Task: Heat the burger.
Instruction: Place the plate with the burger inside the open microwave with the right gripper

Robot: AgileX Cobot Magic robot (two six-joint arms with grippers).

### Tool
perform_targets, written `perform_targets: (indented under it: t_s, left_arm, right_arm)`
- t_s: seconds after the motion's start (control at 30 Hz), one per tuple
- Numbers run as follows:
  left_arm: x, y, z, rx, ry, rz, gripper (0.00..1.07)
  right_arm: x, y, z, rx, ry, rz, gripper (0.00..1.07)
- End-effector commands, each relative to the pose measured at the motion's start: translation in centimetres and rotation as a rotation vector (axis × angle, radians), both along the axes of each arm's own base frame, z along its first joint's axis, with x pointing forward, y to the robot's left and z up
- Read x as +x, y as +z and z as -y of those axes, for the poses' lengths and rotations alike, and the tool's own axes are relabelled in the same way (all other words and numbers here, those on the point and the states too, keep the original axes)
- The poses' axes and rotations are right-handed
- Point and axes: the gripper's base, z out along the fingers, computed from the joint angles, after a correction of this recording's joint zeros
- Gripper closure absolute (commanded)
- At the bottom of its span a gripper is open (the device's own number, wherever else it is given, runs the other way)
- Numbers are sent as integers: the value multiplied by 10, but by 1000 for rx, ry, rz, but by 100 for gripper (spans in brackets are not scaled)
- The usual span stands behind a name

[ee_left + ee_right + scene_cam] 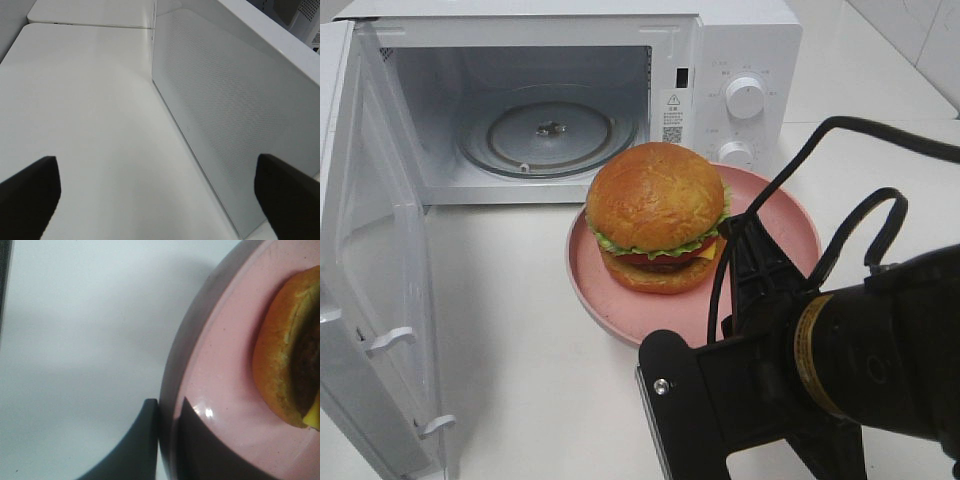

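Observation:
The burger (657, 215), with a glossy golden bun, lettuce, tomato and cheese, stands on a pink plate (620, 295) on the white table in front of the open microwave (740, 60). My right gripper (745, 250) reaches in from the lower right and is shut on the plate's rim. In the right wrist view its dark fingers (145, 440) pinch the pink rim (172, 405), with the burger's bottom bun (280, 375) close by. My left gripper (157, 195) is open with nothing between its fingers, beside the outer face of the microwave door (230, 125).
The microwave door (370, 280) is swung wide open to the left. Inside the cavity lies the glass turntable (548, 135). The control panel with two knobs (745, 97) is just behind the plate. White table (520, 340) lies in front.

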Motion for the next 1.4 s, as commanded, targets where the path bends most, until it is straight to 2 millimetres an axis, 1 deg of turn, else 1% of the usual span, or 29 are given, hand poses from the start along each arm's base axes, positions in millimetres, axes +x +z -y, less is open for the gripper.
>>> perform_targets:
  t_s: [0.03,0.1,0.17,0.27,0.37,0.53,0.8,0.87,1.03,1.23,1.4]
  left_arm:
    - [-2,0,0,-1,2,24,9]
    - [-2,0,0,-1,2,24,9]
    - [-2,0,0,-1,2,24,9]
    - [-2,0,0,-1,2,24,9]
    - [-2,0,0,-1,2,24,9]
    - [-2,0,0,-1,2,24,9]
    - [-2,0,0,-1,2,24,9]
    - [-2,0,0,-1,2,24,9]
    - [-2,0,0,-1,2,24,9]
    - [-2,0,0,-1,2,24,9]
    - [-2,0,0,-1,2,24,9]
  right_arm:
    - [14,3,5,-3,38,14,107]
    - [17,3,6,-12,47,10,107]
    - [26,1,13,-30,78,-21,107]
    - [28,1,14,-32,79,-30,107]
    - [36,0,21,-67,121,-47,107]
    - [40,-2,25,-93,170,-63,107]
    - [49,-2,28,-9,193,-95,107]
    - [56,-1,30,47,204,-84,107]
    - [64,2,31,124,194,-69,107]
    - [67,1,31,144,222,-68,107]
    - [68,4,27,187,240,-39,107]
